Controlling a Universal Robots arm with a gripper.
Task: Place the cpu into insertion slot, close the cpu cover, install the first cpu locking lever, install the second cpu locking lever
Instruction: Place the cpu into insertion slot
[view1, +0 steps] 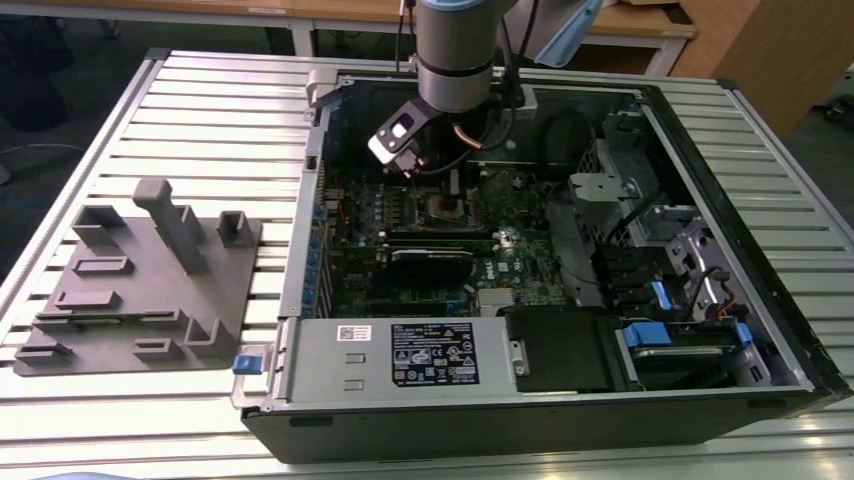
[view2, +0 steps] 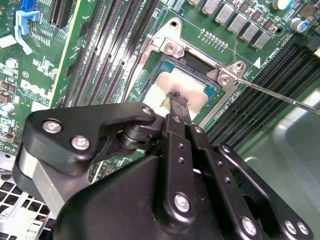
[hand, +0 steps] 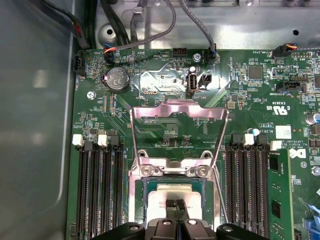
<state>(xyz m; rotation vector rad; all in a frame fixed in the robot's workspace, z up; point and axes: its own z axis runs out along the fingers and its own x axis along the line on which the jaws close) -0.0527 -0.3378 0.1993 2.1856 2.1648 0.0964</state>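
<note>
The black pincer (view2: 177, 97) is holding its fingers together, tips resting on the small flat square silver-grey metal cpu (view2: 196, 94). That chip is sitting directly under the pincer inside the square black-rimmed insertion slot (view2: 191, 62). Just beyond the pincer's tips, the thin metal-frame cpu cover (hand: 175, 106) is standing swung open.

The hand (hand: 176, 206) on the cpu (hand: 160, 194), cpu cover (hand: 178, 107) open

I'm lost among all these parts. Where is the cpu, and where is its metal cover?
cpu (hand: 160, 192): first wrist view, on its pale silver top face.
cpu cover (hand: 177, 107): first wrist view, on the end bar of the open metal frame.
</note>
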